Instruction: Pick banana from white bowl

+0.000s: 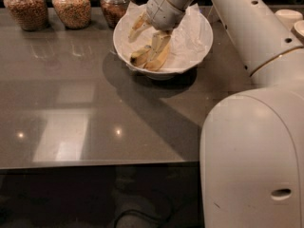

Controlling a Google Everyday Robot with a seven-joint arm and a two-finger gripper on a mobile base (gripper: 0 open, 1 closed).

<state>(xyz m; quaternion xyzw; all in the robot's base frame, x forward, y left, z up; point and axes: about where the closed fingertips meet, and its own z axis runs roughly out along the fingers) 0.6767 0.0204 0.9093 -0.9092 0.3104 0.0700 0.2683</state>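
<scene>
The white bowl (pixel 190 56), lined with crinkled white paper, stands at the back middle of the grey table. Two yellow bananas lie side by side in its front left part. The slimmer banana (pixel 141 56) is the left one, and the plumper one (pixel 160 57) lies right of it. My gripper (pixel 149 34) reaches down into the bowl from the upper right, just above the bananas. Its fingers are spread, one finger (pixel 137 24) at the bowl's left rim and the other just over the bananas. It holds nothing that I can see.
Three glass jars of grains (pixel 71 6) stand along the table's back left edge. Small cream bowls (pixel 289 18) sit at the back right. My arm (pixel 247 27) and base (pixel 251 160) fill the right side. The table's front edge runs across the lower part of the view.
</scene>
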